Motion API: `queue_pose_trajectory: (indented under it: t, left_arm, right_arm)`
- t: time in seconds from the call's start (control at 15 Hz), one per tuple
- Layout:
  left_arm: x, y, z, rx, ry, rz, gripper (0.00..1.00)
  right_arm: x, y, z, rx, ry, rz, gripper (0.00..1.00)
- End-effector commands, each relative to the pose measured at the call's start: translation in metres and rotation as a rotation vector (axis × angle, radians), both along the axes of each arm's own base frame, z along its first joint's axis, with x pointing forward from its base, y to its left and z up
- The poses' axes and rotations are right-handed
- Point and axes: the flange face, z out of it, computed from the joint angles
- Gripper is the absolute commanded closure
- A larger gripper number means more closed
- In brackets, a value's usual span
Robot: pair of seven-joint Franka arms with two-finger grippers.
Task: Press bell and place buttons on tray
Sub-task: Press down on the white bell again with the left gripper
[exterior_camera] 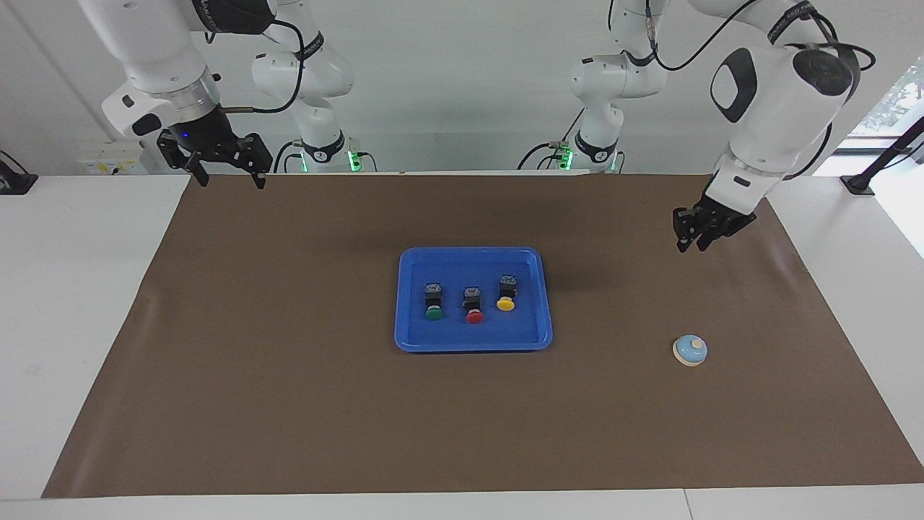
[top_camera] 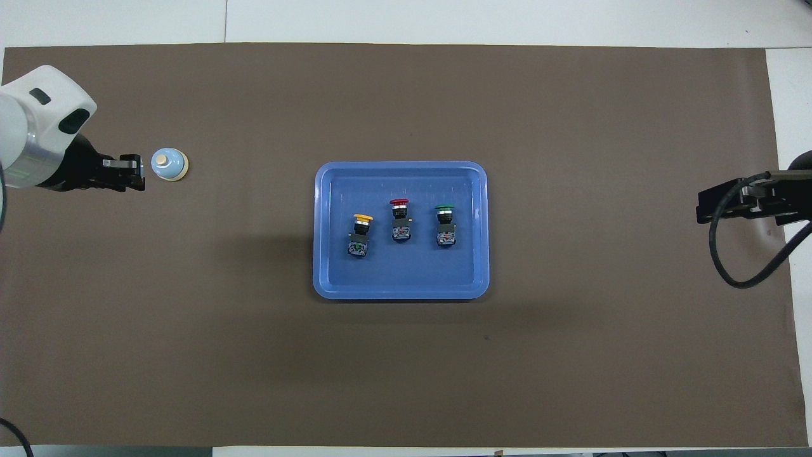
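Note:
The blue tray [exterior_camera: 473, 253] lies in the middle of the brown mat, and it also shows in the overhead view [top_camera: 401, 166]. In it lie the green button [exterior_camera: 434, 302], the red button [exterior_camera: 473, 305] and the yellow button [exterior_camera: 506, 293], side by side and apart from each other. The light-blue bell [exterior_camera: 690, 350] stands on the mat toward the left arm's end. My left gripper [exterior_camera: 691, 243] is partly open, closing and empty, up in the air over the mat beside the bell, not touching it. My right gripper [exterior_camera: 227, 177] is open and empty, raised over the mat's edge at the right arm's end.
The brown mat [exterior_camera: 289, 404] covers most of the white table. The overhead view shows the bell [top_camera: 169, 164], the left gripper [top_camera: 136, 172], the right gripper [top_camera: 704, 206], and the yellow [top_camera: 360, 235], red [top_camera: 399, 221] and green [top_camera: 445, 225] buttons.

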Motion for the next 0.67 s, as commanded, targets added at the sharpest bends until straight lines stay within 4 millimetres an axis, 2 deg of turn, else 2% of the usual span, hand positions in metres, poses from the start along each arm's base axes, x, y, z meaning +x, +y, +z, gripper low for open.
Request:
queue_pose_trajectory:
  t: [0.0,0.27,0.33,0.4,0.6]
  left_arm:
    - [0.046,-0.002,-0.04,0.017,-0.022,0.016,1.0]
    - [0.065,0.011,-0.086,0.014,-0.042,0.037,1.0]
    - [0.066,0.014,-0.092,0.013,-0.048,0.041,1.0]
    - [0.066,0.029,-0.101,0.014,-0.04,0.062,1.0]
    - [0.067,0.041,-0.121,0.01,-0.069,0.075,1.0]
  right_arm:
    - [-0.002,0.0,0.0,0.049,-0.017,0.015,0.0]
    - [-0.002,0.001,0.0,0.048,-0.015,0.018,0.0]
    - [-0.002,0.001,0.0,0.048,-0.015,0.02,0.0]
    - [-0.002,0.001,0.0,0.048,-0.015,0.02,0.0]
    - [-0.003,0.003,0.001,0.046,-0.018,0.025,0.0]
